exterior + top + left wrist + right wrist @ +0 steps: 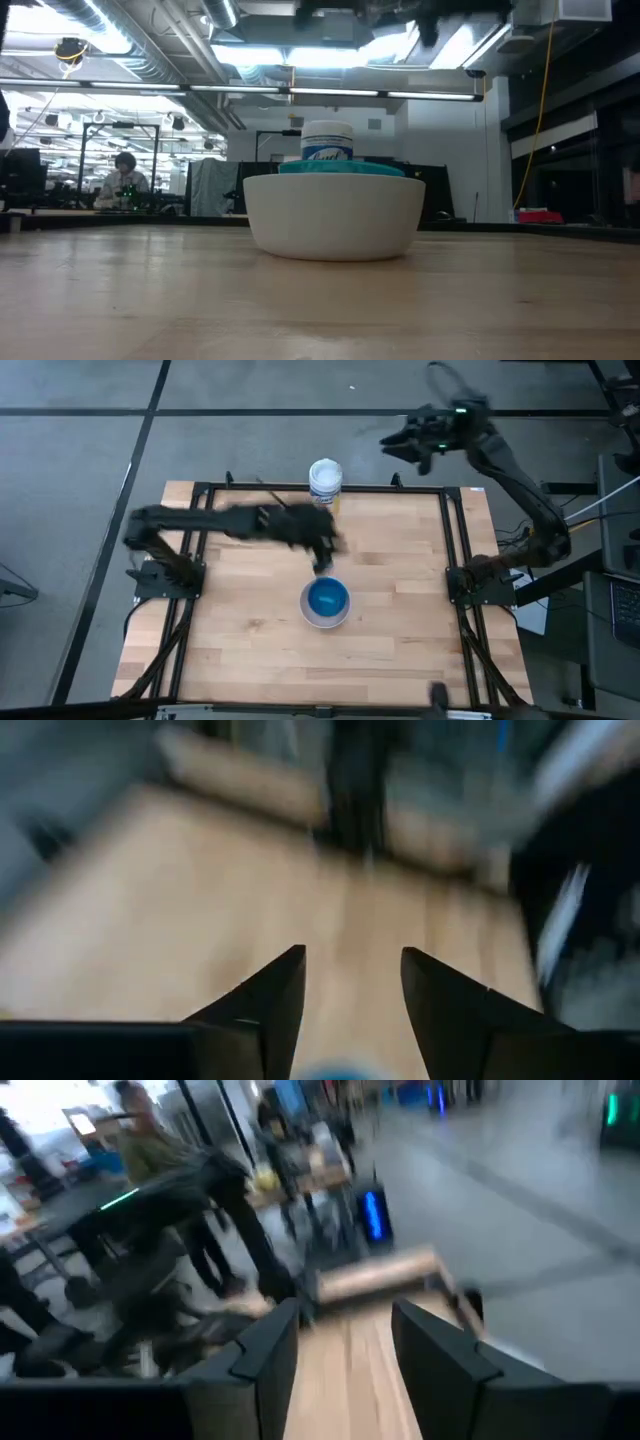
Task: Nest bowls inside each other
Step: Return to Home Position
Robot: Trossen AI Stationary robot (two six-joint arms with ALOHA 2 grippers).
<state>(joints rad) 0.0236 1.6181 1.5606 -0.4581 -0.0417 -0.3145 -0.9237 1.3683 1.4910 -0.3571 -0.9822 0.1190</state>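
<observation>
The wooden counter (150, 300) runs bare from its near edge up to the white bowl (335, 215), which sits upright near the counter's middle. The teal bowl (340, 169) is nested in it. In the low view its rim shows just above the white rim, and from above its blue hollow fills the larger bowl. Whatever lies beneath the teal bowl is hidden. Just past the bowls, toward the far edge, the left hand (325, 560) hangs above the counter, apart from the bowls and holding nothing. Its own wrist view shows its two fingers (275, 1000) spread, with bare wood between them. The left arm (230, 520) reaches out to it from the counter's left side. Farther back, a white canister (325, 480) stands upright at the counter's far edge, straight behind the bowls in the low view. Beyond that edge and to the right, the right hand (400, 442) is raised over the floor (250, 420), its fingers (265, 1355) also spread and empty. Far off in the room, a person (125, 178) sits at a desk.
</observation>
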